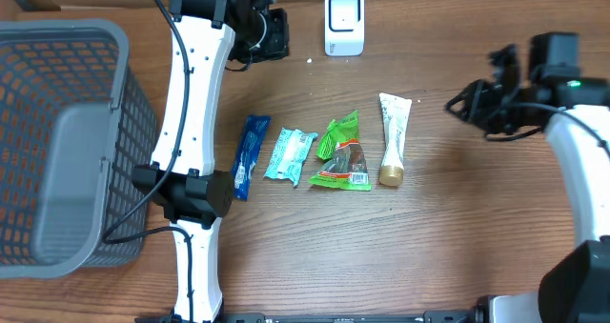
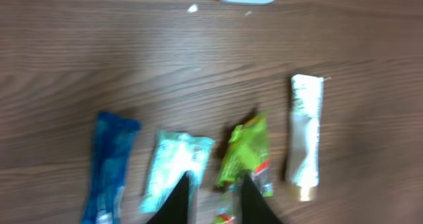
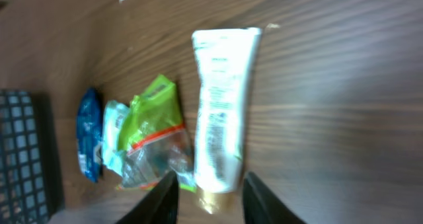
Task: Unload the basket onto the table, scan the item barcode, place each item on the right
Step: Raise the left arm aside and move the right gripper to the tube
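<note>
**Colours across the brown worktop**

The worktop [image 1: 457, 256] is mid-brown with wood grain. Ahead of the left gripper [image 2: 215, 178], whose fingers [image 2: 177, 204] are black, lie a deep blue packet [image 2: 111, 159], a pale aqua packet [image 2: 175, 166] and a lime-green packet [image 2: 246, 151] with a red stripe. Ahead of the right gripper [image 3: 210, 178] lies a white tube [image 3: 221, 105] with grey print and a gold cap [image 1: 391, 176]. Beyond the left gripper the scanner [image 1: 344, 23] is white, and off to that gripper's left the mesh basket [image 1: 38, 94] is grey.

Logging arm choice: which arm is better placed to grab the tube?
Right, probably: its claw hangs nearer the tube, which lies ahead of its fingers; the left claw sits farther off, by the scanner.
</note>
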